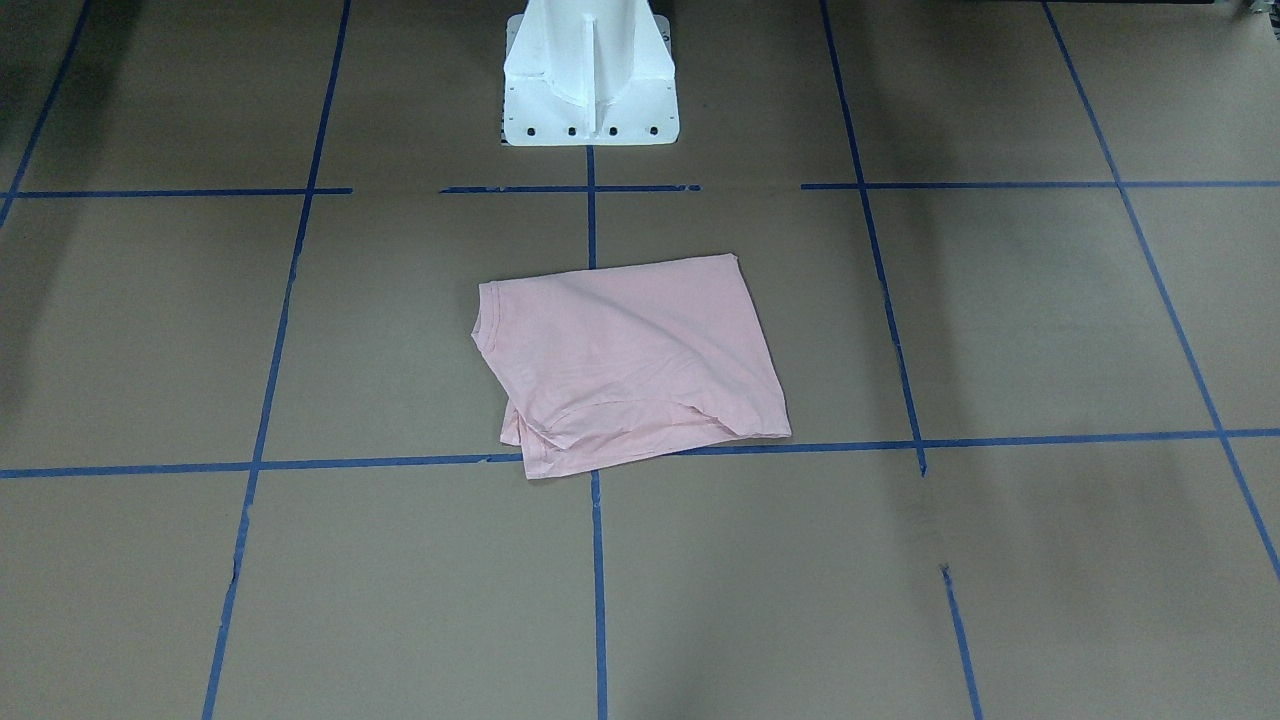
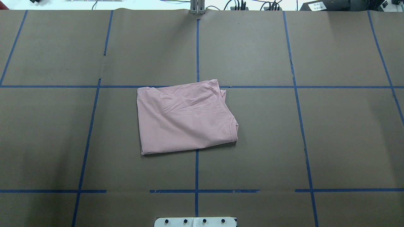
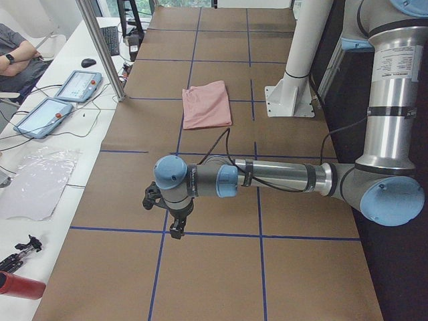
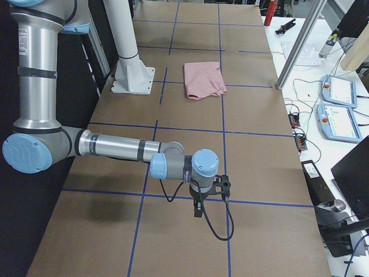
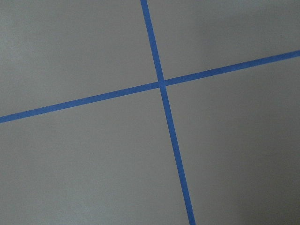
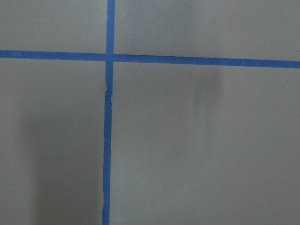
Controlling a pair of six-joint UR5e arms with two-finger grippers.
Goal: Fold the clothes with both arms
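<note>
The pale pink T-shirt (image 1: 630,360) lies folded into a rough rectangle at the table's middle, plain side up, with the ribbed collar at one edge. It also shows in the overhead view (image 2: 184,116) and both side views (image 3: 207,103) (image 4: 203,79). The Snoopy print is hidden. My left gripper (image 3: 170,215) hangs over bare table far from the shirt, near the table's left end. My right gripper (image 4: 207,199) hangs over bare table near the right end. I cannot tell whether either is open or shut. Both wrist views show only brown paper and blue tape.
The white pedestal base (image 1: 588,80) stands behind the shirt. Blue tape lines (image 2: 197,47) grid the brown paper. Teach pendants (image 3: 80,85) (image 4: 340,89), an aluminium post (image 3: 100,47) and a seated person (image 3: 17,50) are along the table's far side.
</note>
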